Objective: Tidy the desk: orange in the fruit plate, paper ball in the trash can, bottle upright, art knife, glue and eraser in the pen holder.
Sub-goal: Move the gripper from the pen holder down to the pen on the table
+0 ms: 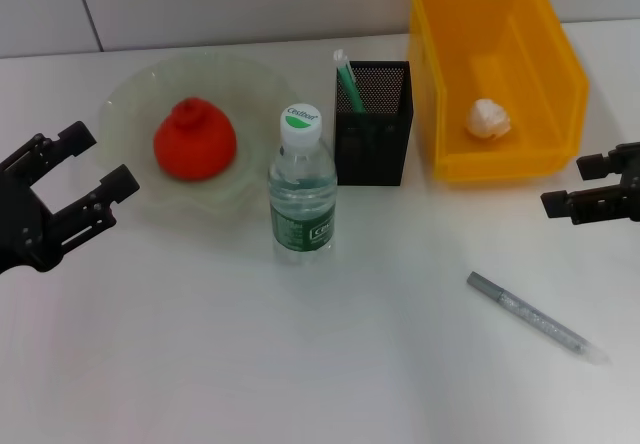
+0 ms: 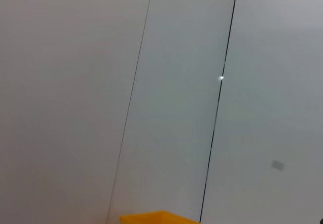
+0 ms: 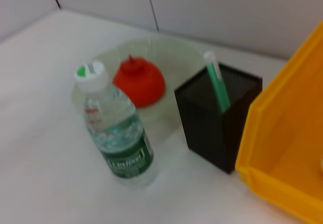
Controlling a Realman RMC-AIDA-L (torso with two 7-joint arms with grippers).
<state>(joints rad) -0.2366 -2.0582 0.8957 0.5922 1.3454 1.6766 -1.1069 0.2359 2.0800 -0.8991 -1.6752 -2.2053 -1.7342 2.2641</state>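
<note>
Either side of the bottle [image 1: 302, 189], both claws hang released and empty.
Left claw [image 1: 82, 169] beside the fruit plate [image 1: 135, 89] holding the orange [image 1: 194, 141]; right claw [image 1: 592, 184] beside the trash can [image 1: 515, 154] with the paper ball [image 1: 490, 118]. Bottle upright, just left of the pen holder [image 1: 375, 144]; a grey pen-like tool [image 1: 535, 317] lies on the table [image 1: 300, 364].

Black left gripper [image 1: 85, 169], blocky ridged fingers, matching black right gripper [image 1: 585, 189]
</note>
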